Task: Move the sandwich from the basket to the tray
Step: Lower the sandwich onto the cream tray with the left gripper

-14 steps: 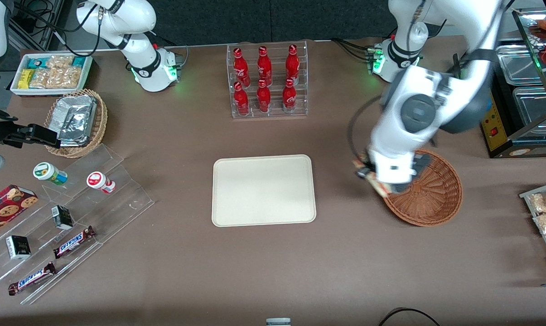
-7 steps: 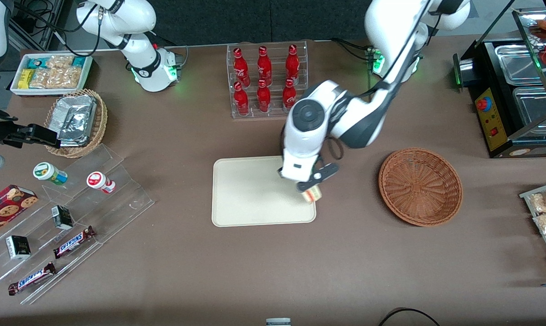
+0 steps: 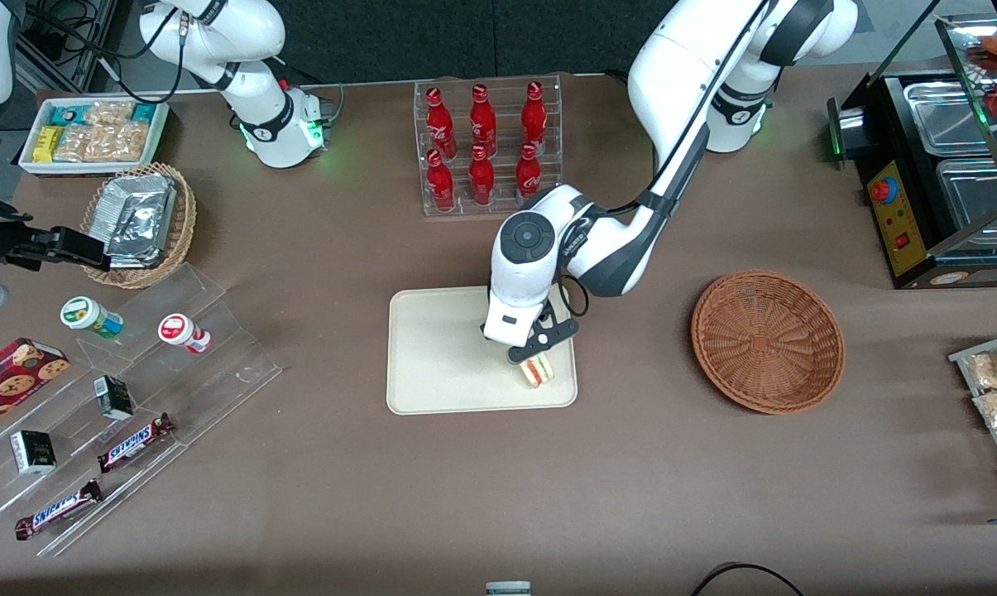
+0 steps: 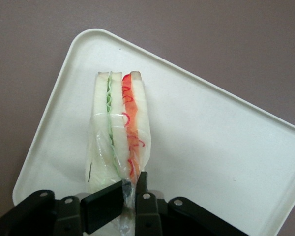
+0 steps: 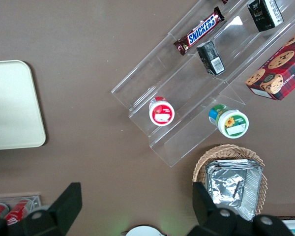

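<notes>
The sandwich [image 4: 119, 129] is held clenched in the claw [image 3: 537, 354] over the tray [image 3: 440, 364], toward its 4 o'clock corner; lowering and release are judged next.

I see a brown table [image 3: 316, 497] carrying the tray [image 3: 440, 348] mid-table and the basket [image 3: 768, 341] toward the working arm's end. A bottle rack [image 3: 488, 149] sits farther from the front camera than the tray. The gripper [image 3: 535, 352], pinching the sandwich [image 3: 537, 370], hangs over the tray.
</notes>
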Robot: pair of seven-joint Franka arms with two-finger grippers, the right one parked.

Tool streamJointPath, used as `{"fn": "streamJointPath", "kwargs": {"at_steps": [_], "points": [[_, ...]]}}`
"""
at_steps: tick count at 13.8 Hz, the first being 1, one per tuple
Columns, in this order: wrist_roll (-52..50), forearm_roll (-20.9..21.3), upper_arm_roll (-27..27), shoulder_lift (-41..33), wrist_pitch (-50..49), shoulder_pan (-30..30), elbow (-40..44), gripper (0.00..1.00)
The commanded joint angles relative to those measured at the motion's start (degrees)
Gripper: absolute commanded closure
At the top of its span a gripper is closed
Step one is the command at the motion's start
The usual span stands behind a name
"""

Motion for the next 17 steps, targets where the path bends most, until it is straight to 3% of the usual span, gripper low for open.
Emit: {"fn": "streamJointPath", "kwargs": {"at_steps": [1,8,11,17], "points": [[0.2,0.7,0.8,1.1,2.4,-1.0,1.8,1.00],[2.0,0.7,-0.5,4.2,8.9,-1.2,1.5,1.00],[10.5,0.6,-1.7,3.6,6.6,-1.1,1.9,1.00],[16.7,1.0,-4.2,3.1,2.4,-1.1,1.9,1.00]]}}
